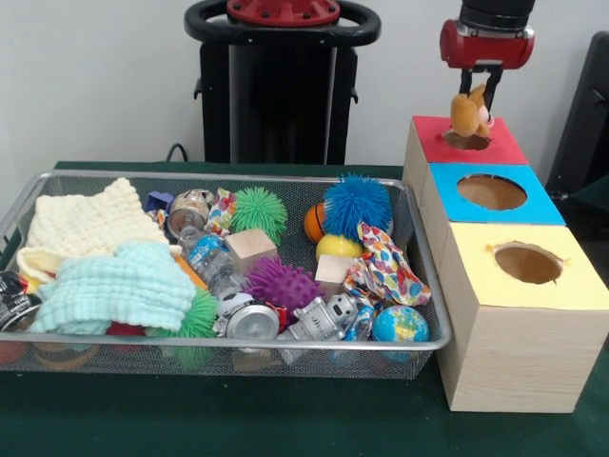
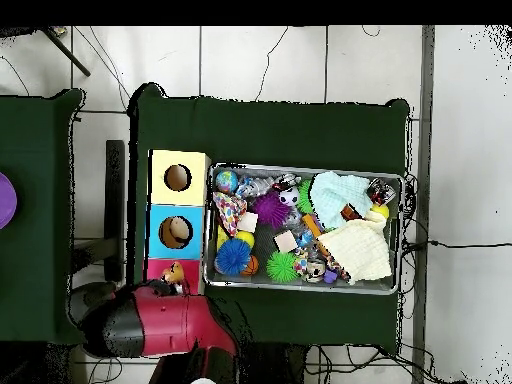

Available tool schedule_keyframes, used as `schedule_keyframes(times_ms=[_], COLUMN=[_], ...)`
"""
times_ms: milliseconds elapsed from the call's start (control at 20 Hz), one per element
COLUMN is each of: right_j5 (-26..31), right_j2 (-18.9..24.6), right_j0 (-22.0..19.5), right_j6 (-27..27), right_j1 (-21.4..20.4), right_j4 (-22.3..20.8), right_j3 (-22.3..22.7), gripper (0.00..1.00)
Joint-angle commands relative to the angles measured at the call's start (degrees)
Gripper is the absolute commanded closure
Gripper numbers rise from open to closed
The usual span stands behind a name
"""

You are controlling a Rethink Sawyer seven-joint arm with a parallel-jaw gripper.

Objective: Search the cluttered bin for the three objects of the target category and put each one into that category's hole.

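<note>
Hand (image 1: 481, 95) closed on a tan plush toy (image 1: 467, 115), held just above the hole of the red-topped box (image 1: 504, 145). Three wooden boxes stand in a row beside the wire bin (image 1: 424, 286) on the green counter (image 1: 285, 419) — tops red, blue (image 1: 542, 208) and yellow (image 1: 580, 286), one hole each. In the bin: four spiky balls, two knitted cloths, one globe ball (image 1: 400, 325). No legible writing.

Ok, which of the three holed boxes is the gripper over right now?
The red box, farthest from the front camera. The gripper hangs above its hole with a tan plush toy; the blue box and yellow box sit unattended.
</note>
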Motion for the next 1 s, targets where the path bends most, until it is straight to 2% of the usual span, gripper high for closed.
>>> schedule_keyframes(times_ms=[50,350,400,1000], right_j5=[3.6,3.1,3.0,0.5], right_j2=[0.4,0.9,0.9,2.7], right_j0=[-0.9,-2.2,-2.3,-4.4], right_j6=[12.7,11.7,11.5,10.7], right_j1=[2.7,2.6,2.6,2.0], right_j4=[2.6,2.4,2.2,2.4], right_j3=[-3.2,-2.5,-2.6,-0.5], gripper=[1.00,1.00,0.00,0.00])
